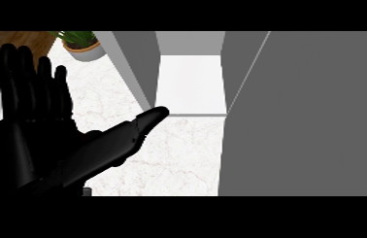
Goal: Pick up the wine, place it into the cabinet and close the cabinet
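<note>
While the left robot hand [43, 135] hangs flat and spread, thumb at the open cabinet [188, 84], no wine shows anywhere; the right hand is unseen. A stray swing could clip the door [136, 67] before any bottle is stowed.

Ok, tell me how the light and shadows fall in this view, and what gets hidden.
Head view: flat, even light with no glare; the cabinet interior reads bright white between its grey walls, and the open door is plain mid-grey. The marble counter shows no cast shadows. The left hand, open and solid black, covers the lower left; no wine is visible, nor the right hand.
</note>
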Motion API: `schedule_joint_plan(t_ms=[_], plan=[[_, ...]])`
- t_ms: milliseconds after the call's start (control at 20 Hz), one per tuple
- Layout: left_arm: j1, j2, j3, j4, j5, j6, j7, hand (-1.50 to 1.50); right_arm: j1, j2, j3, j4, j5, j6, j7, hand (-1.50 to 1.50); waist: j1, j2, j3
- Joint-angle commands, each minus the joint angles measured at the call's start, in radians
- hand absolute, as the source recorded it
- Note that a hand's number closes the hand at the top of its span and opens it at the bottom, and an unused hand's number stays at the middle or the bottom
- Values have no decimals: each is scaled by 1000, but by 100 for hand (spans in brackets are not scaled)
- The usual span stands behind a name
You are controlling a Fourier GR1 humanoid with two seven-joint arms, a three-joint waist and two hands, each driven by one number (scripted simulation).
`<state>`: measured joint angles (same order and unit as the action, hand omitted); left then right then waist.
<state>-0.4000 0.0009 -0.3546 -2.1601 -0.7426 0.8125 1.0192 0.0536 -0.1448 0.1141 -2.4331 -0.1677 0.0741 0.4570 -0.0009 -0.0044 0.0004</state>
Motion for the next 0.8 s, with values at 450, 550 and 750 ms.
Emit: schedule_joint_plan(t_ms=[450,550,750], plan=[[199,33,82,-152,62,-63,-6,-150,-18,1,9,-207,-12,-46,164,-150,-2,1,-1],[254,73,139,-113,192,-22,-115,-150,-24,-7,-32,-144,-43,-15,116,-150,-3,4,-2],[343,52,123,-120,261,-15,-174,-150,-5,0,-58,-164,-60,-11,105,-150,-3,3,-1]])
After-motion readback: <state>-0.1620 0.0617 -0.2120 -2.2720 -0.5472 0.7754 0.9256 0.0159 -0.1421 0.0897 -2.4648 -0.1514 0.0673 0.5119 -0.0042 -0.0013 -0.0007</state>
